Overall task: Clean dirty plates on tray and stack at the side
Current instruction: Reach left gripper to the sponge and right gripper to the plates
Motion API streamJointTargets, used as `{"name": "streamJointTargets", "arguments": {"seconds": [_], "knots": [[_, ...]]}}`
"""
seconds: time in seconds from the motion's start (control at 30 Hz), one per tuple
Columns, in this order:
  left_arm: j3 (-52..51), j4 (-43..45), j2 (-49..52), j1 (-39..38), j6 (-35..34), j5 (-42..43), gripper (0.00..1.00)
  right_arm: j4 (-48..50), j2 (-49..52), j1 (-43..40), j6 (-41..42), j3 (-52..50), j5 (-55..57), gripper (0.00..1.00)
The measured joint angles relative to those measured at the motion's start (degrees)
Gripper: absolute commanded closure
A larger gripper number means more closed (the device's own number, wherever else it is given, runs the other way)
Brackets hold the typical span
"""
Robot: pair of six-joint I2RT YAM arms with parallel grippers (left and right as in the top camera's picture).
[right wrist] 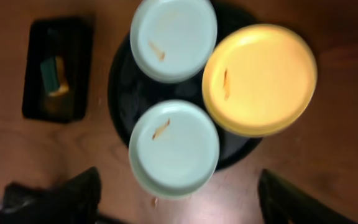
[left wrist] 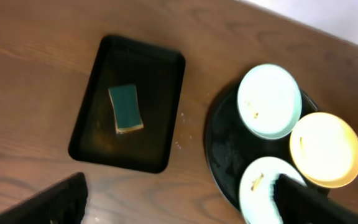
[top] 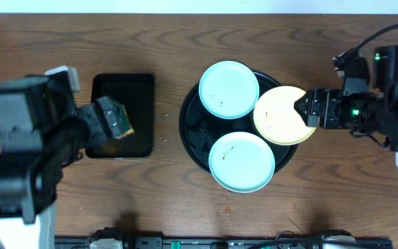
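Observation:
The round black tray (top: 193,128) holds three plates, each with small brown specks. One mint-blue plate (top: 228,88) is at the back, one mint-blue plate (top: 242,160) at the front, and the yellow plate (top: 278,117) overhangs the tray's right rim. My right gripper (top: 301,111) is open and empty, high over the yellow plate's right edge. In the right wrist view its open fingers (right wrist: 179,205) frame the front mint plate (right wrist: 174,149). My left gripper (top: 112,117) is open and empty above the rectangular tray; its fingers (left wrist: 176,208) are wide apart.
A small rectangular black tray (top: 140,86) lies left of the round tray, with a green and yellow sponge (left wrist: 125,109) lying in it. A few crumbs (top: 228,209) lie on the wooden table in front of the round tray.

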Motion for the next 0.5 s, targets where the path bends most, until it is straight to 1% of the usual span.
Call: {"name": "streamJointTargets", "arguments": {"seconds": [0.13, 0.2, 0.27, 0.3, 0.33, 0.37, 0.4, 0.47, 0.5], "knots": [[0.0, -0.59, 3.76, 0.0, 0.09, -0.04, 0.02, -3.15, -0.22, 2.36, 2.51, -4.76, 1.84, 0.35], [0.0, -1.46, 5.79, -0.02, -0.09, -0.48, 0.02, -3.91, -0.31, 4.61, 5.22, -10.82, 4.17, 0.36], [0.0, -2.16, 8.44, 0.0, -0.35, -1.77, 0.01, -1.51, -0.31, 7.19, 8.33, -17.68, 5.9, 0.38], [0.02, -2.27, 10.03, 0.0, -0.42, -2.29, 0.01, 1.66, -0.2, 9.09, 10.93, -22.34, 6.58, 0.42], [0.0, -2.25, 12.0, 0.0, -0.55, -2.82, 0.01, 3.72, -0.07, 10.67, 12.92, -26.16, 7.04, 0.44], [0.0, -2.21, 13.27, 0.02, -0.55, -3.1, 0.01, 4.5, 0.15, 11.43, 14.01, -27.76, 7.1, 0.44], [0.02, -2.16, 14.88, 0.0, -0.55, -3.28, 0.0, 9.22, -0.09, 13.18, 17.2, -32.39, 7.58, 0.48], [0.02, -2.23, 17.64, 0.0, -0.57, -3.52, 0.0, 13.9, 0.11, 16.13, 20.94, -37.77, 8.04, 0.6], [0.02, -2.29, 19.12, 0.0, -0.57, -3.56, 0.01, 15.72, 0.15, 17.35, 23.32, -40.11, 8.72, 0.62]]}}
